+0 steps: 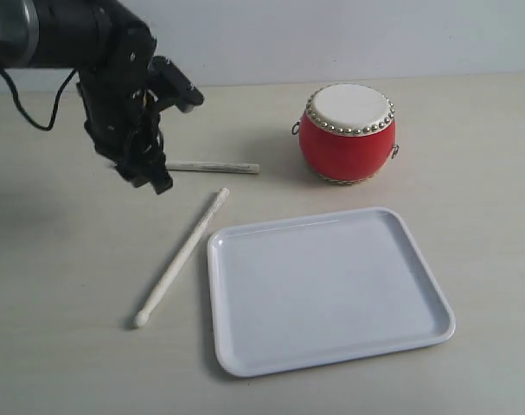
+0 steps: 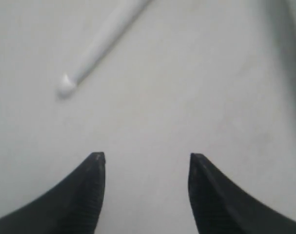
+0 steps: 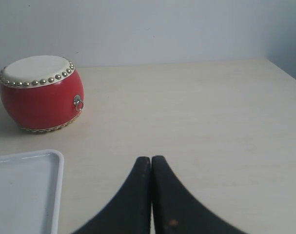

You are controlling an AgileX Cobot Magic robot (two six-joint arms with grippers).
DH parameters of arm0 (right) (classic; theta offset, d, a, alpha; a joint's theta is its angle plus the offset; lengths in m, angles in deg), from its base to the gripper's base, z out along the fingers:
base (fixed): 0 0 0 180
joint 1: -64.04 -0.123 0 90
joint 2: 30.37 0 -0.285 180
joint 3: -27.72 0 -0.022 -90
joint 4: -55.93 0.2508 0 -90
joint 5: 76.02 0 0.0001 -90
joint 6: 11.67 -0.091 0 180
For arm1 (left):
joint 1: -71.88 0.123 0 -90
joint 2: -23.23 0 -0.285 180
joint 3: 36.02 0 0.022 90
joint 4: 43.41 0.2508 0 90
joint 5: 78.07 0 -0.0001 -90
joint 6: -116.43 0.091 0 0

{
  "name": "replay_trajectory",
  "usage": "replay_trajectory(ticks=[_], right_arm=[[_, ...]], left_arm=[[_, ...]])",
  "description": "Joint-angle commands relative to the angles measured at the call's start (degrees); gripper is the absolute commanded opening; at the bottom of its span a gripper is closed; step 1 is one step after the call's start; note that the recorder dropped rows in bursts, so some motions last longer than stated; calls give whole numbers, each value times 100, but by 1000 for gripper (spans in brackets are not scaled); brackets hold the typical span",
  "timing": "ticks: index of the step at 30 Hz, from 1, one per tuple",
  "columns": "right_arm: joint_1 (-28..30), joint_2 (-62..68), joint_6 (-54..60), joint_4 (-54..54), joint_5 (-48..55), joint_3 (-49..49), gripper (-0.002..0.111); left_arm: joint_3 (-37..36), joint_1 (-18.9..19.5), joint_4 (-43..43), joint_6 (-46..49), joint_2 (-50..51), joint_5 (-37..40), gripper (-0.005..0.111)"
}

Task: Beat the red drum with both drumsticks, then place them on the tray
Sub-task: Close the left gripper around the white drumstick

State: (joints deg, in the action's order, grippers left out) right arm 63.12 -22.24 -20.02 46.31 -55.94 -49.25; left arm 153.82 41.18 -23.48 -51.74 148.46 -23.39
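Pickup was judged still to come. The left gripper [image 2: 147, 156] was seen spread and empty, a drumstick [image 2: 96, 46] lying ahead of its jaws, untouched. The right gripper [image 3: 151, 158] was clenched on nothing, the red drum [image 3: 40, 92] well ahead. Next, the shaft would need to be straddled.

Drum [image 1: 347, 134] behind tray [image 1: 327, 290] — drumsticks [image 1: 182, 258] left

OK, here's the left arm [image 1: 72, 35], upper left of ext. view: glossy black, chunky rounded housing w/ grey band at frame edge. Thin black cable [image 1: 20, 108] loops off it. Now the left gripper [image 2: 145, 158]: matte black tapered fingers [image 2: 84, 200], fine ribbing. And the right gripper [image 3: 151, 158]: same black, curved, pointed tips.
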Motion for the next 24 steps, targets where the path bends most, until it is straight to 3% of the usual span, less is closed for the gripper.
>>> replay_trajectory(ticks=[1, 6, 11, 24], right_arm=[[26, -34, 23, 19, -44, -25, 0], [26, -34, 23, 19, -44, -25, 0], [26, -34, 13, 19, -44, -25, 0], [26, -34, 13, 19, -44, -25, 0]], left_arm=[[1209, 307, -1226, 1712, 490, 457, 52], [1921, 444, -1394, 3633, 942, 387, 52], [2078, 499, -1364, 4662, 1249, 400, 52], [2215, 876, -1493, 4982, 1831, 66, 52]])
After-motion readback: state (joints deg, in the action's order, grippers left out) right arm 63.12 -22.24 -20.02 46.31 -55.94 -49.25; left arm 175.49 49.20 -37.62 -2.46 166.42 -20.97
